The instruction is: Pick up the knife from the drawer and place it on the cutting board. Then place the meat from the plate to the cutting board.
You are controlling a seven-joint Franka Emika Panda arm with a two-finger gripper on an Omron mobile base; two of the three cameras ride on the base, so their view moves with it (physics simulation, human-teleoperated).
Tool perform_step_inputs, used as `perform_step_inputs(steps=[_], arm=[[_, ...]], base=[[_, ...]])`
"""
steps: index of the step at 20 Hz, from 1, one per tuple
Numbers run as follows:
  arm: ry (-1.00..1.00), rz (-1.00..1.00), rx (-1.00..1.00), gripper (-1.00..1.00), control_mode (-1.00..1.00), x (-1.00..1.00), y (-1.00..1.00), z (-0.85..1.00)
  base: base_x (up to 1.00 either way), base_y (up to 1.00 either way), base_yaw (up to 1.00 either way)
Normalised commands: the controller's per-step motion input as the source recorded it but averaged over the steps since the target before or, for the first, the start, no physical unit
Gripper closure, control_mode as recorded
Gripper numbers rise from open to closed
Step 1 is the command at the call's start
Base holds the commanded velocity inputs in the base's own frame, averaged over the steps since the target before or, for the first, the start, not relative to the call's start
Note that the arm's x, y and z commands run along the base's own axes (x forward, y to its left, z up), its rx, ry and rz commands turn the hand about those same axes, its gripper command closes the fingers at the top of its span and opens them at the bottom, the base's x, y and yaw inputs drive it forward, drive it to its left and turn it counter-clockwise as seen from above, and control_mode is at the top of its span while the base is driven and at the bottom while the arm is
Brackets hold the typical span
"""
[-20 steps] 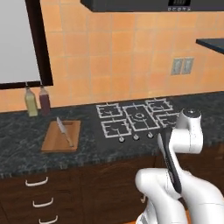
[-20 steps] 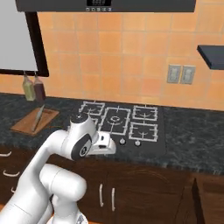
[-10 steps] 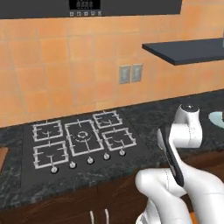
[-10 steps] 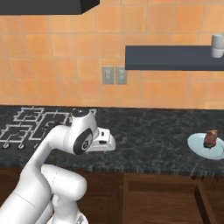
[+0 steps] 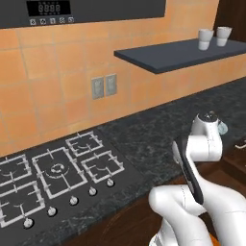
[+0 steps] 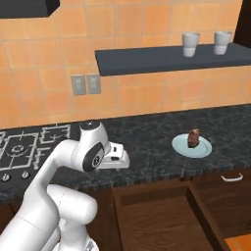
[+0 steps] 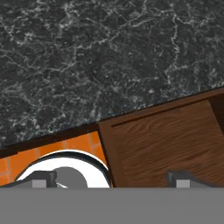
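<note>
Arm held over the dark table edge, meat waiting on its plate to the right

The meat (image 6: 193, 138) sits on a pale blue plate (image 6: 182, 147) on the speckled black table (image 6: 147, 137), well to the right of the arm, with open table between them and nothing standing in the way. Further left lies the gas hob (image 5: 57, 168); on the orange tiled wall are two grey sockets (image 6: 86, 84), and above the plate a dark shelf (image 6: 147, 59) carries two pale cups (image 6: 191, 44). Below the table edge an open wooden drawer (image 6: 162, 215) juts out. In the hand view the gripper (image 7: 109, 178) points down at the table rim and wood front; its two tips stand wide apart and hold nothing
</note>
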Motion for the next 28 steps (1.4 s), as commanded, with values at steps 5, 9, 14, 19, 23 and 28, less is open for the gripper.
perform_step_inputs(steps=[5,9,14,19,23,28], arm=[[0.0,0.0,0.0,-1.0,1.0,0.0,0.0,0.0],[0.0,0.0,0.0,-1.0,1.0,0.0,0.0,0.0],[0.0,0.0,0.0,-1.0,1.0,0.0,0.0,0.0],[0.0,0.0,0.0,-1.0,1.0,0.0,0.0,0.0],[0.0,0.0,0.0,-1.0,1.0,0.0,0.0,0.0],[0.0,0.0,0.0,-1.0,1.0,0.0,0.0,0.0]], base=[[0.74,0.65,-0.28],[0.48,0.91,-0.11],[0.59,0.81,-0.12],[0.1,0.95,0.06],[0.63,0.42,0.21],[1.0,0.0,0.21]])
